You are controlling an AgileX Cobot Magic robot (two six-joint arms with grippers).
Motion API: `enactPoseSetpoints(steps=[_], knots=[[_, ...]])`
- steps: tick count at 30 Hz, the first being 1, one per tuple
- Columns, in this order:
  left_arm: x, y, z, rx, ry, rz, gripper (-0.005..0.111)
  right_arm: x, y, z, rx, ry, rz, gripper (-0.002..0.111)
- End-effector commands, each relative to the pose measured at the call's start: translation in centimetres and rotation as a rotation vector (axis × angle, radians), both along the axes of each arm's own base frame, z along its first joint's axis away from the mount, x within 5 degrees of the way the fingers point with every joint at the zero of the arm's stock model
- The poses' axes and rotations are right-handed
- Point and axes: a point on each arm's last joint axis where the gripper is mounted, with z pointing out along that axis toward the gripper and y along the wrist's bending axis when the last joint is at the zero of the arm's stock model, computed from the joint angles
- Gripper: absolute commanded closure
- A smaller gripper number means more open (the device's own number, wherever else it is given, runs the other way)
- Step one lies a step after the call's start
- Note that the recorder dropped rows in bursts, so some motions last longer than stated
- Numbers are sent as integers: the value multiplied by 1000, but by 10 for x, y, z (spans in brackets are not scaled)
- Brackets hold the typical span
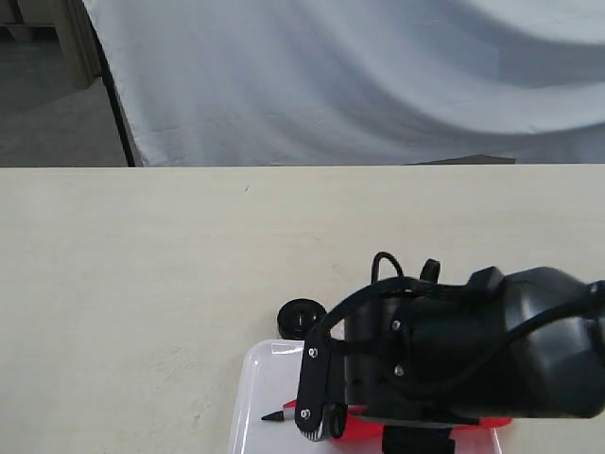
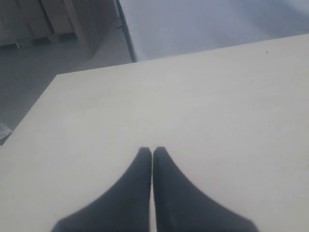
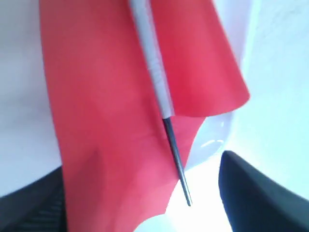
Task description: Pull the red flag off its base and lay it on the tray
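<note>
Flag off its base and on the tray; task judged all but complete.
On the counter (image 1: 142, 284), the tray (image 1: 257, 374) carries the red flag (image 1: 362, 431), apparently lying flat. The right tool (image 3: 142, 162) stands apart astride it, unclamped. The base (image 1: 301, 317) sits empty just beside the tray. The left tool (image 2: 152, 188) is together, empty. Only withdrawal appears to remain.

Counter (image 1: 142, 284): smooth, matt, pale surface. Tray (image 1: 260, 378): white plastic, glossy, with bright reflections. Red flag (image 3: 106, 121): thin smooth sheet with a slight sheen; cloth or film cannot be told. Pole (image 3: 152, 63): grey with a thin black end, matt. Base (image 1: 301, 317): black plastic. Backdrop (image 1: 331, 85): white cloth, softly folded. Left fingers (image 2: 130, 198): matt black.
</note>
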Motion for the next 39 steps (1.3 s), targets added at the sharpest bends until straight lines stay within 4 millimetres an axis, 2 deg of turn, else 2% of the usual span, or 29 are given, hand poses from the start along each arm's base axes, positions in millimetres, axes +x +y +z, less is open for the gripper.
enactPoseSetpoints(steps=[1,7,11,12,14,18,19,23,25,27,28,29,30,31,32,34,36,39], knots=[[0,0,-1,-10,1,3,105,-2,3,26,127,-49,30,42],[0,0,-1,-10,1,3,105,-4,16,55,412,-125,98,42],[0,0,-1,-10,1,3,105,-5,29,60,579,-139,133,43],[0,0,-1,-10,1,3,105,-5,32,61,613,-140,144,46],[0,0,-1,-10,1,3,105,-5,39,63,684,-140,168,61],[0,0,-1,-10,1,3,105,-7,52,66,824,-131,217,105],[0,0,-1,-10,1,3,105,-7,55,66,863,-123,213,108],[0,0,-1,-10,1,3,105,-3,59,64,964,-98,124,108],[0,0,-1,-10,1,3,105,13,51,63,952,-112,-72,108],[0,0,-1,-10,1,3,105,34,29,69,829,-169,-282,108],[0,0,-1,-10,1,3,105,49,5,76,734,-191,-476,109],[0,0,-1,-10,1,3,105,55,-8,81,686,-188,-569,109],[0,0,-1,-10,1,3,105,63,-34,89,630,-127,-742,109],[0,0,-1,-10,1,3,105,64,-47,92,622,-82,-808,109],[0,0,-1,-10,1,3,105,62,-66,97,640,-1,-877,109],[0,0,-1,-10,1,3,105,57,-96,107,689,5,-945,109],[0,0,-1,-10,1,3,105,43,-135,122,790,-111,-1023,109],[0,0,-1,-10,1,3,105,23,-178,141,932,-300,-1157,109]])
